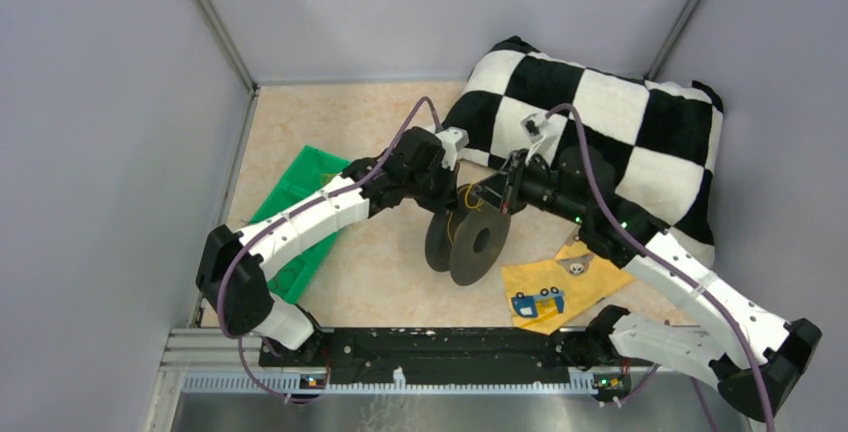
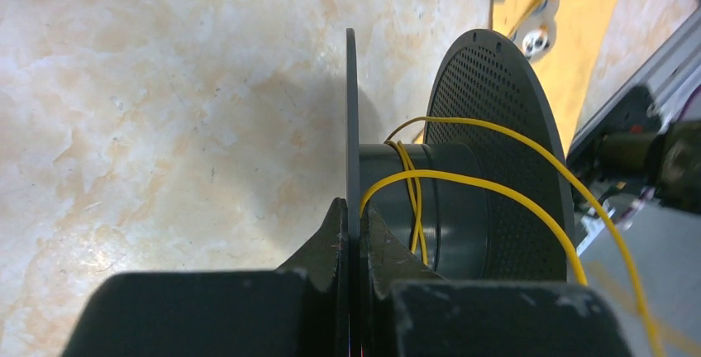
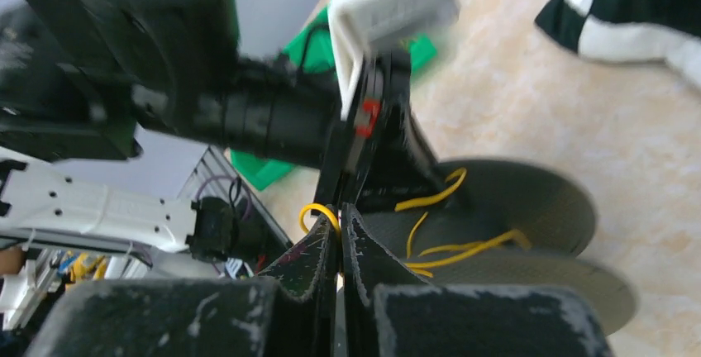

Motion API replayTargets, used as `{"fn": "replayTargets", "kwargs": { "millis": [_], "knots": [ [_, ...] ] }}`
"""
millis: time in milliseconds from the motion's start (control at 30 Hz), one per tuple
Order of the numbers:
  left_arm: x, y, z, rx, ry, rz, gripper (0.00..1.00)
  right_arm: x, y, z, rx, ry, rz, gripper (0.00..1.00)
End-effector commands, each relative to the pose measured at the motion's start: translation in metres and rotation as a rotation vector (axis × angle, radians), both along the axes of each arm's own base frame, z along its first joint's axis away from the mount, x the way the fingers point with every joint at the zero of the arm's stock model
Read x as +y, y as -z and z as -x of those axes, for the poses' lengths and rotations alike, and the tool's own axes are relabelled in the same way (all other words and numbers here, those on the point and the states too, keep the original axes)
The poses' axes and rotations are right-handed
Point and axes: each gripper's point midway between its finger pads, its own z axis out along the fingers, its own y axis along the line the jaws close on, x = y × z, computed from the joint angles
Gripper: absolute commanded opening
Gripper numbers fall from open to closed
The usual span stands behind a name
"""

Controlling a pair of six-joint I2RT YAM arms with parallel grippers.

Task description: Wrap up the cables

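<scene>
The thin yellow cable (image 2: pixel 463 178), looped loosely on the black spool (image 2: pixel 488 109), is pinched by the closed right end effector (image 3: pixel 337 212), 1 flange (image 2: pixel 350 109) by the closed left end effector (image 2: pixel 354 212).

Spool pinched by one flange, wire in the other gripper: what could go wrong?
The left gripper holds the spool only by a thin flange edge, so a tug might twist it loose. The wire sits in slack loops off the hub and may tangle. The right gripper works very near the left; they might collide.
</scene>
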Motion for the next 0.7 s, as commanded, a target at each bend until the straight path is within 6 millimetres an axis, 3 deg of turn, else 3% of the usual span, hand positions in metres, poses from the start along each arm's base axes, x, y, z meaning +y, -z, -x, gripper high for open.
{"fn": "replayTargets", "kwargs": {
  "millis": [0, 167, 333, 500, 667],
  "knots": [
    [-0.023, -0.061, -0.026, -0.080, -0.138, 0.204, 0.00, 0.011, 0.014, 0.011, 0.011, 0.013, -0.010, 0.00],
    [-0.017, -0.070, -0.033, -0.092, -0.203, 0.208, 0.00, 0.026, 0.040, 0.027, 0.025, -0.067, 0.147, 0.00],
    [-0.007, -0.085, -0.042, -0.117, -0.323, 0.236, 0.00, 0.037, 0.043, 0.029, 0.028, -0.075, 0.166, 0.00],
    [0.036, -0.067, -0.067, -0.244, -0.522, 0.103, 0.00, 0.049, 0.034, 0.038, 0.012, -0.110, 0.144, 0.00],
    [0.049, -0.045, -0.071, -0.224, -0.601, 0.030, 0.00, 0.053, 0.014, 0.043, -0.024, -0.124, 0.107, 0.00]
  ]
}}
